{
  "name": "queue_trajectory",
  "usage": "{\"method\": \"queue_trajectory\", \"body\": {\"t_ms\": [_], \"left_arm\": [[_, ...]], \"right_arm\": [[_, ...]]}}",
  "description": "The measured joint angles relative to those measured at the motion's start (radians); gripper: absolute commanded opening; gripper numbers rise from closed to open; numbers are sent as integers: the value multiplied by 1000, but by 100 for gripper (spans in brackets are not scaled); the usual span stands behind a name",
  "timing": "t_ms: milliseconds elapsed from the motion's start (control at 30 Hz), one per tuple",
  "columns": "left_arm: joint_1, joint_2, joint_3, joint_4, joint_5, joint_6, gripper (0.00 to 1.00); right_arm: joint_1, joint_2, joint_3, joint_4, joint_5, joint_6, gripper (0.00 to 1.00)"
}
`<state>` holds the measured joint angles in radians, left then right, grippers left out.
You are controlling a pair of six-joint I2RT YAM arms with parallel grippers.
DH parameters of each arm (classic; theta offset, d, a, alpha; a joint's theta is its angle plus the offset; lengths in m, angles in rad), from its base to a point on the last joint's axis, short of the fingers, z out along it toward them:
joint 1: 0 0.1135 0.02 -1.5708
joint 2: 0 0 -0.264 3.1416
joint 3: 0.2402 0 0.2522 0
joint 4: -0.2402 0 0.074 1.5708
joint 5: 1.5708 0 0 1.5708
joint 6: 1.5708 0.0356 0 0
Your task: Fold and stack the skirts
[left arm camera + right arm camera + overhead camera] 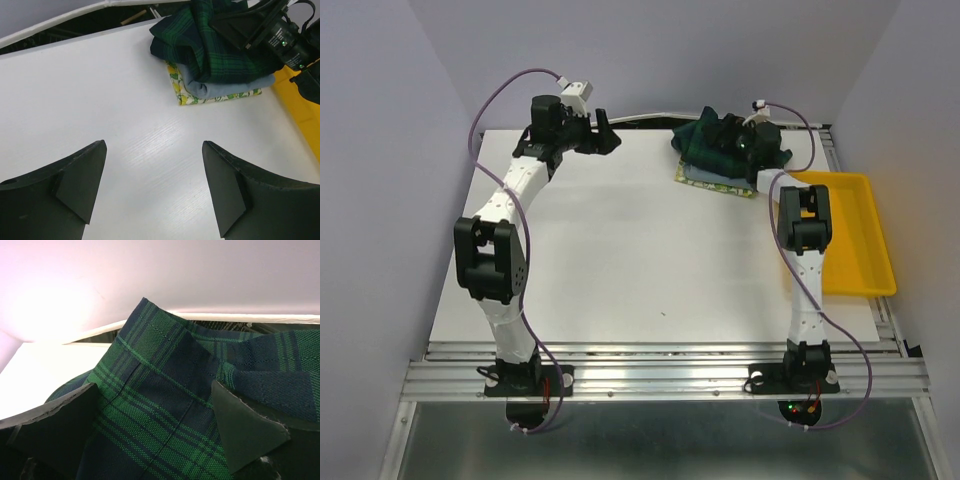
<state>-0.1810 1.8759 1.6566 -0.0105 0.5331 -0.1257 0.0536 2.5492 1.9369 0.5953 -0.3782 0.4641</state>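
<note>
Three skirts lie stacked at the table's far right. The lemon-print skirt [176, 82] is at the bottom and its edge also shows from above [720, 187]. The light blue-grey skirt [225, 88] lies on it. The dark green-navy plaid skirt [703, 142] is on top, loosely bunched [205, 47]. My right gripper [732, 140] sits down on the plaid skirt [150, 340], open, its fingers either side of a raised fold [155, 395]. My left gripper [603, 131] is open and empty above the bare table at the far left-centre [154, 150].
A rigid yellow tray [880, 240] stands at the right edge beside the stack and right arm, and shows in the left wrist view [305, 115]. The white table [640, 250] ends at a back wall and cables behind the stack.
</note>
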Motion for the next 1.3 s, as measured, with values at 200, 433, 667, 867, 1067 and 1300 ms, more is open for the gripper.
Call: {"method": "queue_trajectory", "body": {"t_ms": [200, 433, 667, 867, 1067, 1300], "left_arm": [[0, -29, -47, -60, 0, 49, 90], [0, -39, -21, -161, -37, 134, 99], [0, -38, 100, -272, -124, 231, 99], [0, -66, 60, -280, -167, 311, 99], [-18, -168, -175, -266, -206, 372, 99], [-152, -285, -533, -208, -281, 409, 99]], "right_arm": [[0, -96, -171, 54, -43, -12, 100], [8, -337, -272, -111, -107, -42, 100], [47, -692, -383, -320, -96, -149, 100], [72, -992, -711, -445, -26, -243, 100], [72, -1140, -1051, -553, 33, -319, 100], [72, -1252, -1226, -593, 57, -364, 100]]}}
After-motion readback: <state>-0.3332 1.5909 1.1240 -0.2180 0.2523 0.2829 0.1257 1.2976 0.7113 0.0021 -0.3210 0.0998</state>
